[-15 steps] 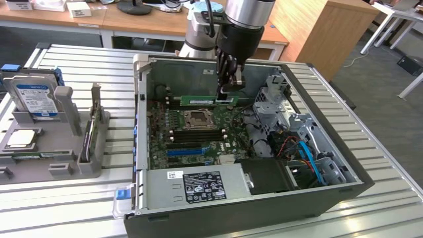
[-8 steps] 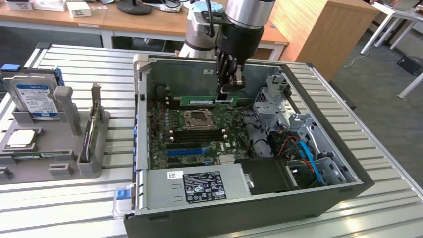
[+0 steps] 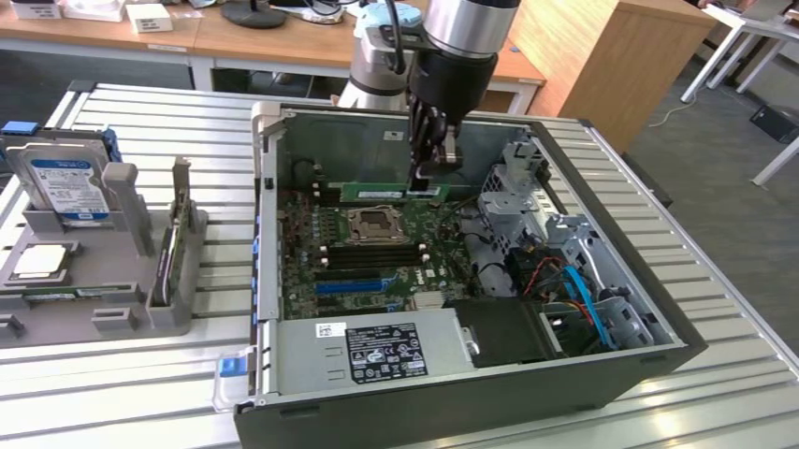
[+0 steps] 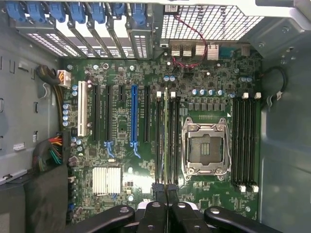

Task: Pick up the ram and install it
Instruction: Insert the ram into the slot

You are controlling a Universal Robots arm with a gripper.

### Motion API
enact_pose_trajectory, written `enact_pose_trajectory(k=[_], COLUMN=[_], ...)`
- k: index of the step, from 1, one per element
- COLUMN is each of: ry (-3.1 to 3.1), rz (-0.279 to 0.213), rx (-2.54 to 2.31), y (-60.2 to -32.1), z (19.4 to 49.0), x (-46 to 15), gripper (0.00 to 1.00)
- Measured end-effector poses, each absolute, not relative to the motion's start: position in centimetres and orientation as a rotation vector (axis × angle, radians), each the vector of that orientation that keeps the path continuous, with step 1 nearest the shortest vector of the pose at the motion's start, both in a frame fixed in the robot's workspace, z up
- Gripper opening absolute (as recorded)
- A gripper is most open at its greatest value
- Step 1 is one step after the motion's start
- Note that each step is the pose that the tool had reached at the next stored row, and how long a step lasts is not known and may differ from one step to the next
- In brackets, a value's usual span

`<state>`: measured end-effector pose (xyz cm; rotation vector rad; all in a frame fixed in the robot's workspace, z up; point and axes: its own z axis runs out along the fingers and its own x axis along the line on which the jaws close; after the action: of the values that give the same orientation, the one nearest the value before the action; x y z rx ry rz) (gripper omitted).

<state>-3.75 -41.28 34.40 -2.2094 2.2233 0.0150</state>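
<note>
The ram (image 3: 381, 193) is a long green stick held level inside the open computer case (image 3: 268, 234), just past the CPU socket (image 3: 372, 223). My gripper (image 3: 428, 180) reaches down from above and is shut on the ram near the end toward the exterior view's right. In the wrist view the ram (image 4: 166, 136) shows edge-on as a thin green line, running out from my gripper (image 4: 166, 194) along the black memory slots (image 4: 159, 141) beside the CPU socket (image 4: 205, 148). I cannot tell whether it touches a slot.
A grey fixture (image 3: 125, 309) at the exterior view's left holds a hard drive (image 3: 63, 187) and an upright card (image 3: 181, 234). Inside the case are the power supply (image 3: 374, 351), a metal drive cage (image 3: 512, 187), cables (image 3: 574, 290), a second bank of slots (image 4: 245, 141) and a blue card slot (image 4: 135, 116).
</note>
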Motion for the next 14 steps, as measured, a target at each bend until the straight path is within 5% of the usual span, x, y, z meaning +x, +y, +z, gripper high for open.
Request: enact_pose_trajectory(k=[14], ry=[2.223], rz=[0.015], rx=[-2.21], y=[-41.3], z=[32.2], x=[-3.7], gripper=[0.12])
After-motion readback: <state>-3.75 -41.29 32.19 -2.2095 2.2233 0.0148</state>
